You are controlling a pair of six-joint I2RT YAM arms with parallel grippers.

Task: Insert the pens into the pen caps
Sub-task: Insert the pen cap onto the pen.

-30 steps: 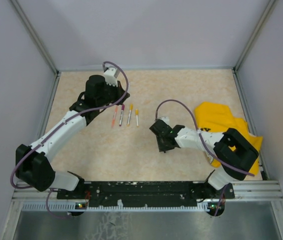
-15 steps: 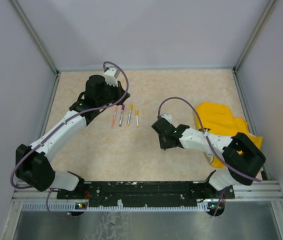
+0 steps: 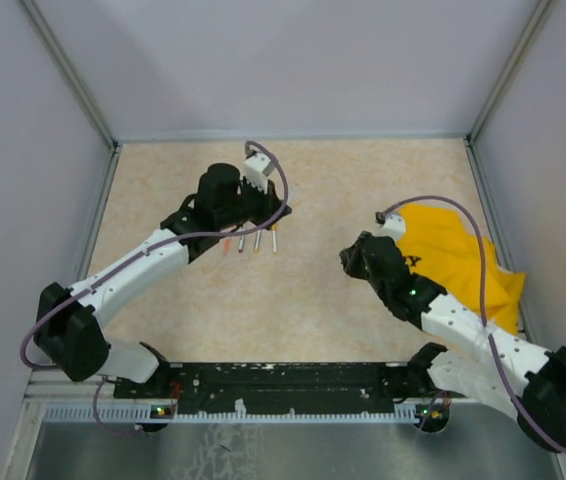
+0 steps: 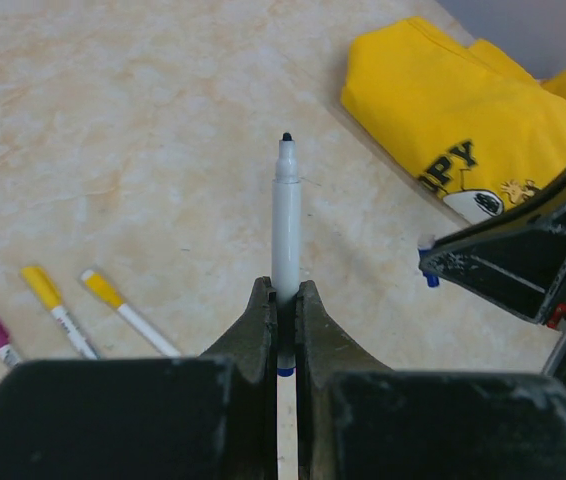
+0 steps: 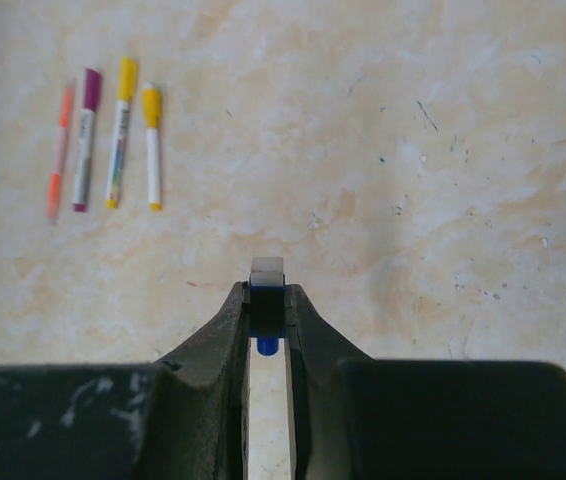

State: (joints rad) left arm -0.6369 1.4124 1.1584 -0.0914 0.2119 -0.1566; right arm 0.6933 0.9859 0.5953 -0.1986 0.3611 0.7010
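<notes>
My left gripper (image 4: 283, 295) is shut on an uncapped white pen (image 4: 286, 225) with a dark tip pointing away from the wrist. In the top view it (image 3: 277, 208) hovers over the row of pens. My right gripper (image 5: 267, 292) is shut on a dark blue pen cap (image 5: 267, 305) with a whitish end. In the top view it (image 3: 351, 260) is right of centre, beside the cloth. The left wrist view shows the right gripper (image 4: 508, 262) with the blue cap (image 4: 429, 278) apart from the pen tip. Several capped pens lie side by side: orange-pink (image 5: 60, 150), purple-capped (image 5: 85, 135), two yellow-capped (image 5: 120, 130) (image 5: 151, 145).
A big yellow cloth (image 3: 455, 262) lies at the right, also in the left wrist view (image 4: 463, 120). The left arm covers part of the pen row (image 3: 260, 241) in the top view. Grey walls (image 3: 293, 60) bound the tabletop.
My left gripper moved right, over the row of pens, holding the white pen. My right arm rose from the tabletop with the blue cap in its jaws.
</notes>
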